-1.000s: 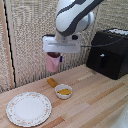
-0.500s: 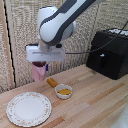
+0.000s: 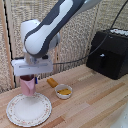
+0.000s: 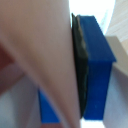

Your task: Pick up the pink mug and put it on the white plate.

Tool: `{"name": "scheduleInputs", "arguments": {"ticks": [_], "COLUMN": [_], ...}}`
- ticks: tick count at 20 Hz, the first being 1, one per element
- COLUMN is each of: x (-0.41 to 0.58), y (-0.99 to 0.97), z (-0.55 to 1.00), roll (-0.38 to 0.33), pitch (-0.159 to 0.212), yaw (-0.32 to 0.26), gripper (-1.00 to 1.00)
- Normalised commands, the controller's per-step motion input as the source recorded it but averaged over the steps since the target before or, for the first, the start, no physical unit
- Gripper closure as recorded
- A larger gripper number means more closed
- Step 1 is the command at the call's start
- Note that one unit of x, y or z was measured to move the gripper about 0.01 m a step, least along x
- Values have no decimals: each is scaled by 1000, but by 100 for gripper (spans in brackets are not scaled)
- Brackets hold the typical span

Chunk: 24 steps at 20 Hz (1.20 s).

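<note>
The pink mug point(image 3: 28, 86) hangs in my gripper point(image 3: 29, 77), just above the far part of the white platter point(image 3: 29, 110) at the exterior view's left. The platter is round with a faint floral rim and lies on the wooden table. The gripper is shut on the mug's wall. In the wrist view the pink mug wall point(image 4: 35, 55) fills most of the picture, pressed against a dark pad on a blue finger point(image 4: 95, 60). The mug's handle is not visible.
A small white bowl with yellow contents point(image 3: 63, 91) stands on the table right of the platter, with an orange object point(image 3: 52, 82) behind it. A black box point(image 3: 110, 52) stands at the back right. A woven screen lines the back.
The arm has carried the pink mug toward the exterior view's left and lower, from near the small bowl to just above the white platter.
</note>
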Motion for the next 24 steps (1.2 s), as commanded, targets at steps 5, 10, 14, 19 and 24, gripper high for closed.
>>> {"name": "scheduleInputs", "arguments": {"ticks": [5, 10, 14, 19, 24], "x": [47, 40, 59, 33, 58], "y": [223, 71, 0, -206, -223], "z": [-423, -143, 93, 441, 471], "roll": [-79, -17, 2, 63, 57], "pitch": [6, -21, -4, 56, -3], "yaw": [41, 25, 3, 36, 88], "gripper": [100, -100, -100, -100, -100]}}
